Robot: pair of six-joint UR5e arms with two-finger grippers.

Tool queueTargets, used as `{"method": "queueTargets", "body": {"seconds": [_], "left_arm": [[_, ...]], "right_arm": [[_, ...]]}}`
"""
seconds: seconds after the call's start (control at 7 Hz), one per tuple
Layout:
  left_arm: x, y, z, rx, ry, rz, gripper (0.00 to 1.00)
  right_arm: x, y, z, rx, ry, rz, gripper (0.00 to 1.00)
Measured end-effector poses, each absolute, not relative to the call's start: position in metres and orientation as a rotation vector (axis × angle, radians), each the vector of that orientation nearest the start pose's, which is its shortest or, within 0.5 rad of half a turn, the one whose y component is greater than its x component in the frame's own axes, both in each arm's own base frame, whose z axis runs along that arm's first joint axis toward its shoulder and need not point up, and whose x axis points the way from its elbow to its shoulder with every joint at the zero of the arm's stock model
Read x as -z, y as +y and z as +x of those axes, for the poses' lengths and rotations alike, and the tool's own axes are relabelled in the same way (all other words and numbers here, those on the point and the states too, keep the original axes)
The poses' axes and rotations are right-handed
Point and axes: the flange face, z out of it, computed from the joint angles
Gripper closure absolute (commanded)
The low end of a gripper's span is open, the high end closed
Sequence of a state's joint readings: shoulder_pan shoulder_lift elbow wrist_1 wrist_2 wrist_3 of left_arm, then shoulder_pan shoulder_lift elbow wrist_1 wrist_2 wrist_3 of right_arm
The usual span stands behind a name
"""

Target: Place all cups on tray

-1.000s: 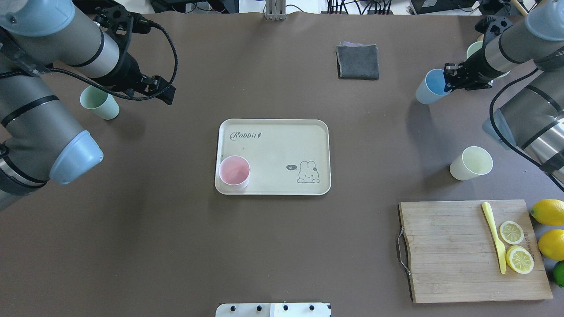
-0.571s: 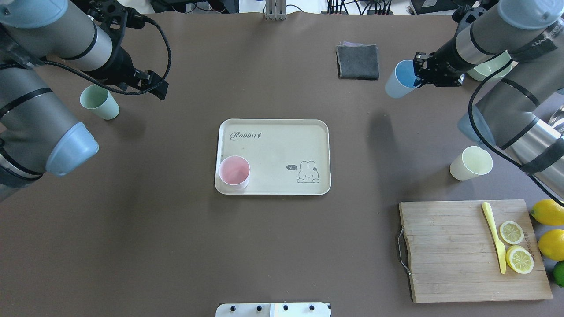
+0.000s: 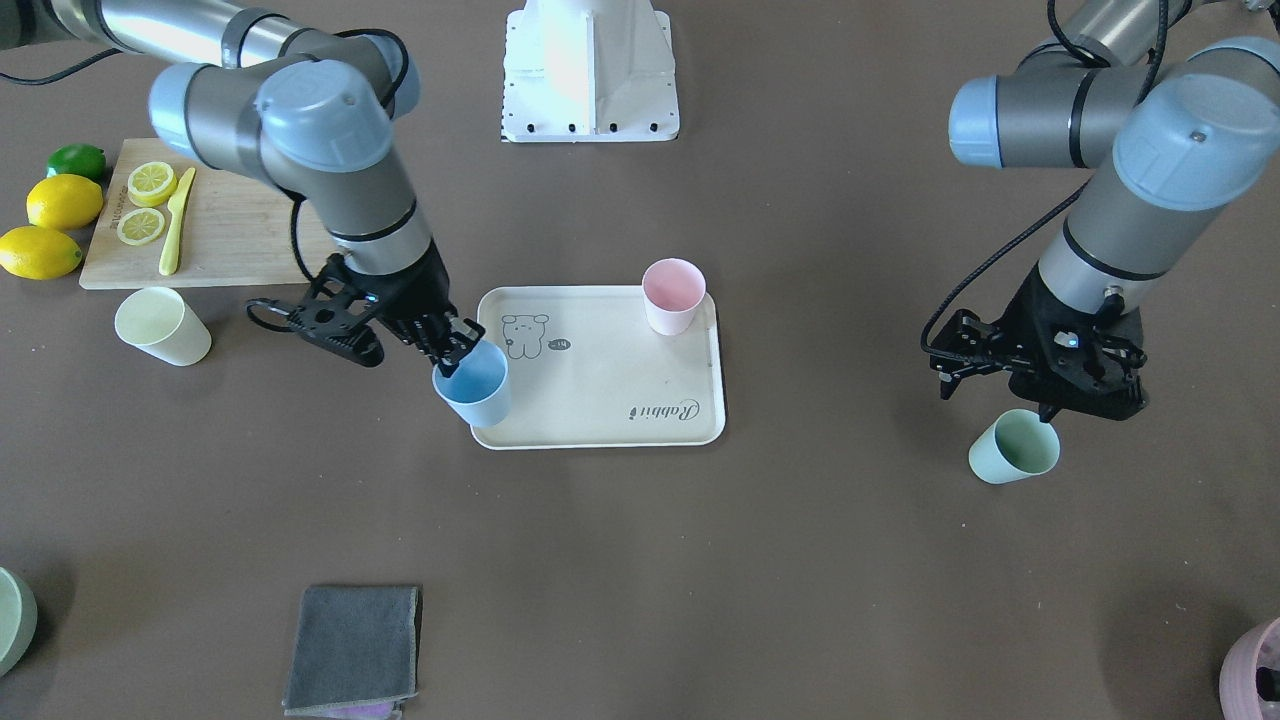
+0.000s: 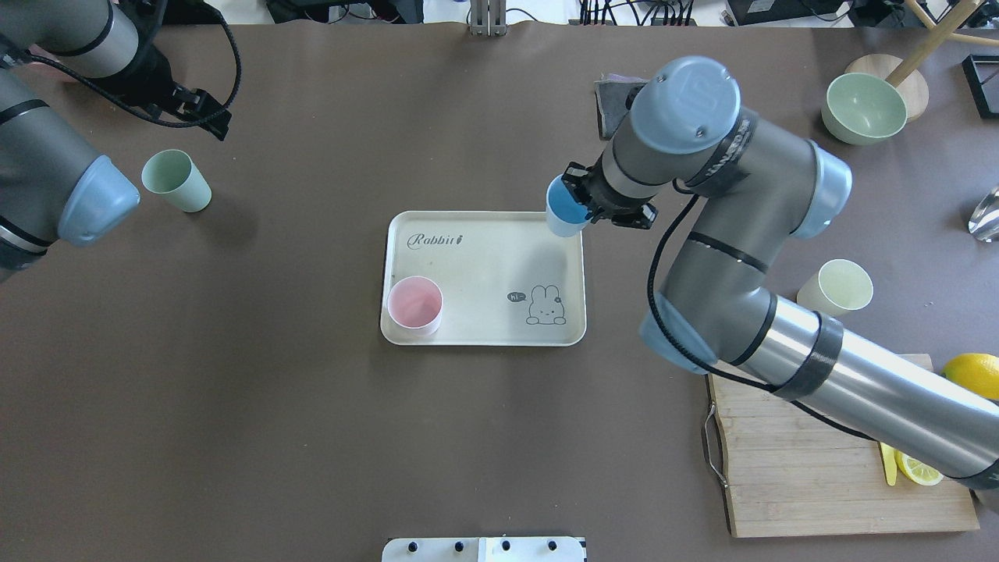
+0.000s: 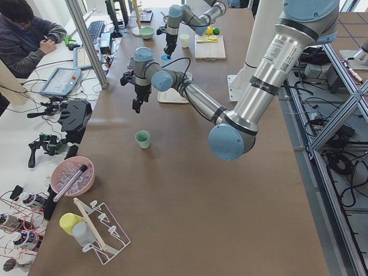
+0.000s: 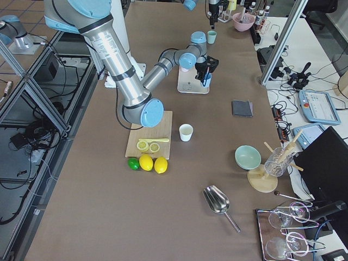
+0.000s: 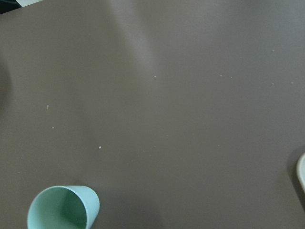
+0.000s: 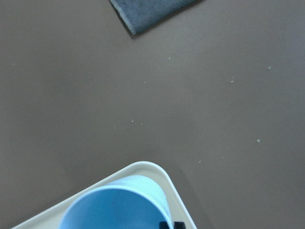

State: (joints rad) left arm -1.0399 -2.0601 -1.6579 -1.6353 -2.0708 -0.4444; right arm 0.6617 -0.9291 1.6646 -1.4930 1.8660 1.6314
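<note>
- The jaws of the right gripper [image 3: 455,362] are clamping the rim of the blue cup [image 3: 472,388]; the left gripper [image 3: 1050,390] is holding its jaws apart.
- The blue cup is hanging over the far right corner of the tray [image 3: 600,420], apparently not yet set down, with its mouth facing up and its long axis near vertical.
- One is done: the pink cup [image 3: 672,295] is standing on the tray. The mint cup [image 3: 1012,447] and the yellow cup [image 3: 160,325] are sitting on the table [image 3: 640,560].

Four cups [image 3: 472,388] [image 3: 673,297] [image 3: 1013,448] [image 3: 160,326], one tray [image 3: 600,385], one cutting board [image 3: 235,240]

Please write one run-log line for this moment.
right gripper: holds blue cup at tray corner; left gripper: by green cup; pink cup: on tray; yellow cup: off
</note>
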Motion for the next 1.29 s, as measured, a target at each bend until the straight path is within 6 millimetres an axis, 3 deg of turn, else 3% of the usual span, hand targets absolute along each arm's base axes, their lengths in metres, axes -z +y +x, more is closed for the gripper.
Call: {"method": "queueTargets", "body": {"seconds": [0.14, 0.29, 0.43, 0.71, 0.86, 1.0, 1.29], "left_arm": [[-0.348, -0.622, 0.26, -0.25, 0.718, 0.338, 0.02], [-0.361, -0.629, 0.26, -0.255, 0.72, 0.349, 0.02], [-0.37, -0.633, 0.261, -0.256, 0.721, 0.354, 0.02], [-0.38, -0.637, 0.256, -0.262, 0.724, 0.35, 0.02], [-0.39, -0.644, 0.243, -0.284, 0.727, 0.344, 0.02], [-0.403, -0.652, 0.231, -0.31, 0.728, 0.334, 0.02], [-0.441, -0.664, 0.228, -0.342, 0.724, 0.323, 0.02]], "right_arm": [[-0.226, -0.491, -0.501, -0.546, -0.855, -0.021, 0.49], [-0.226, -0.488, -0.519, -0.537, -0.84, -0.017, 0.29], [-0.229, -0.488, -0.528, -0.533, -0.826, -0.014, 0.0], [-0.224, -0.496, -0.521, -0.538, -0.827, 0.01, 0.0], [-0.214, -0.509, -0.497, -0.536, -0.833, 0.023, 0.0], [-0.203, -0.52, -0.458, -0.513, -0.836, 0.023, 0.0], [-0.207, -0.525, -0.347, -0.442, -0.841, 0.021, 0.0]]}}
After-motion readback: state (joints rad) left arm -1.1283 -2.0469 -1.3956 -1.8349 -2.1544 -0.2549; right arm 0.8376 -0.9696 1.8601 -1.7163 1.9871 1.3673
